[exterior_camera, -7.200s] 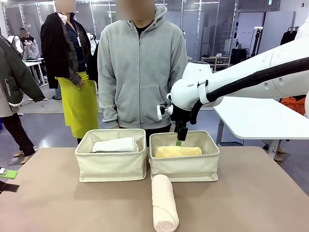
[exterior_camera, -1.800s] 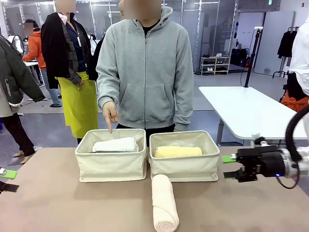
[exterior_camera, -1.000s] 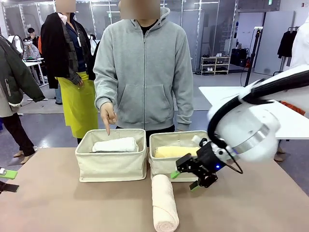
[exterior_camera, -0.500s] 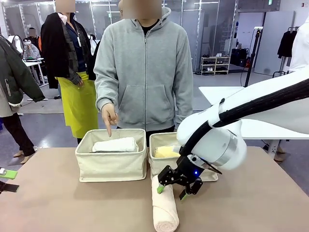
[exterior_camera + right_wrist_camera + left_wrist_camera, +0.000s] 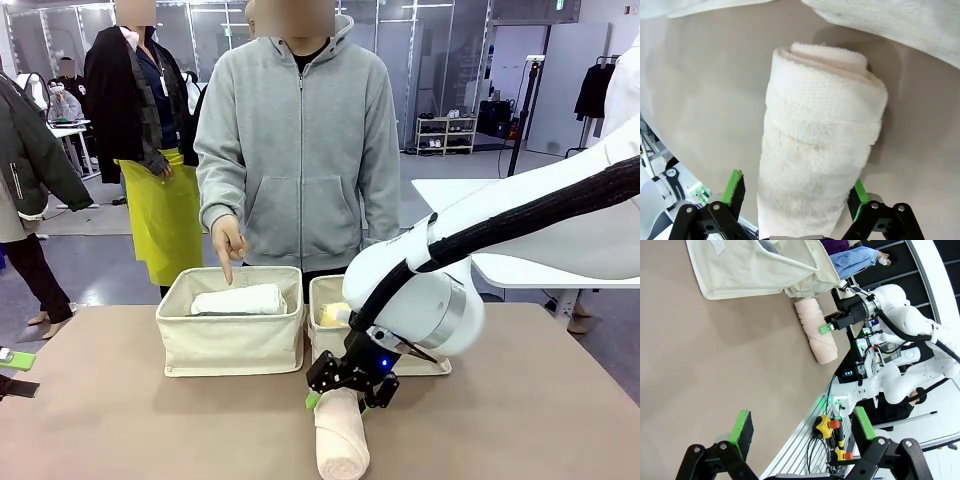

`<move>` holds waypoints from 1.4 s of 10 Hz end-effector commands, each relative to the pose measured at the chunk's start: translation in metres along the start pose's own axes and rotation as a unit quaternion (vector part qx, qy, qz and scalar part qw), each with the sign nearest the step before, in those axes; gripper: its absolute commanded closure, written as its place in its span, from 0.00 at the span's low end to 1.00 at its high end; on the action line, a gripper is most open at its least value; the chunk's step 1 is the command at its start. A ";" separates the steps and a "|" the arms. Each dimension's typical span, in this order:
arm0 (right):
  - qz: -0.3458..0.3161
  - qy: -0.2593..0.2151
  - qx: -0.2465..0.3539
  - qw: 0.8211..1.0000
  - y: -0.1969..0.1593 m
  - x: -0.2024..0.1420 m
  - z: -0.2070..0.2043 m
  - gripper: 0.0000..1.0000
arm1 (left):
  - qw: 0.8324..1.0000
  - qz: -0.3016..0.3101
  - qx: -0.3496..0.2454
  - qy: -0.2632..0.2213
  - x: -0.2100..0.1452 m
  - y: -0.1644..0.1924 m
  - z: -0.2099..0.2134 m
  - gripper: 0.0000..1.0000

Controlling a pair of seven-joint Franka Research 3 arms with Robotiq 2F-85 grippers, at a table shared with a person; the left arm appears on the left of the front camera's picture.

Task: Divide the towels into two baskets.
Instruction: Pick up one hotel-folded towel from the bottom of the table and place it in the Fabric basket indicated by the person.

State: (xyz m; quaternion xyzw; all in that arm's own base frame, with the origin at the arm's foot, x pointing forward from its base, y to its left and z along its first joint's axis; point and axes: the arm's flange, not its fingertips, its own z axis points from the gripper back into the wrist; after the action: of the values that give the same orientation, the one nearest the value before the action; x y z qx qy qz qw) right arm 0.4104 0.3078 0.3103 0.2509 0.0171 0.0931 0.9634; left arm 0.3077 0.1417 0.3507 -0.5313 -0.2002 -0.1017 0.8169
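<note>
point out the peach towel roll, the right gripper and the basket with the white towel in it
peach towel roll (image 5: 815, 165): right wrist view, middle of the roll's side.
right gripper (image 5: 796, 196): right wrist view, midway between its green fingertips, open astride the roll.
basket with the white towel (image 5: 228, 345): front view, its front fabric wall.

- You're looking at a robotics lab or test hall, not a home.
- A big white robot arm (image 5: 520, 225) reaches over the brown table (image 5: 120, 420), and the left wrist view shows more white arms (image 5: 900, 385) at a bench behind.
- Red-and-yellow emergency-stop buttons (image 5: 826, 425) sit on an aluminium rail at the table edge.
- Behind the person in the grey hoodie (image 5: 298, 140) you see glass partitions (image 5: 440, 60), a white work table (image 5: 520, 235) and a shelf rack (image 5: 445, 130) on an open grey floor.
</note>
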 end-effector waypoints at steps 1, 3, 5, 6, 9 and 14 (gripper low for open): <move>-0.004 0.016 -0.018 1.000 0.011 0.003 -0.012 0.00 | 1.000 -0.004 -0.006 -0.008 0.000 -0.002 0.002 0.00; 0.013 0.032 -0.025 0.999 0.012 0.003 -0.017 0.16 | 1.000 -0.004 -0.006 -0.008 0.000 -0.002 0.002 0.00; 0.014 0.029 -0.024 0.999 0.011 0.003 -0.015 0.36 | 1.000 -0.004 -0.006 -0.008 0.000 -0.002 0.002 0.00; 0.015 0.028 -0.024 0.999 0.011 0.002 -0.014 0.38 | 1.000 -0.004 -0.006 -0.008 0.000 -0.002 0.002 0.00; 0.025 0.021 -0.031 0.999 0.017 -0.002 0.001 0.46 | 1.000 -0.004 -0.006 -0.008 0.000 -0.002 0.002 0.00; 0.255 0.023 -0.132 0.958 0.078 -0.022 0.087 0.76 | 1.000 -0.004 -0.006 -0.008 0.000 -0.002 0.002 0.00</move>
State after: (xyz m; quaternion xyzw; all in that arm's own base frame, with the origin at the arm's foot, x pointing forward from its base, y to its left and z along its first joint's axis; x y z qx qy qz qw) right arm 0.3826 0.3250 0.4101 0.1437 -0.0311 0.2771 0.9495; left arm 0.3077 0.1418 0.3507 -0.5313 -0.2003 -0.1016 0.8169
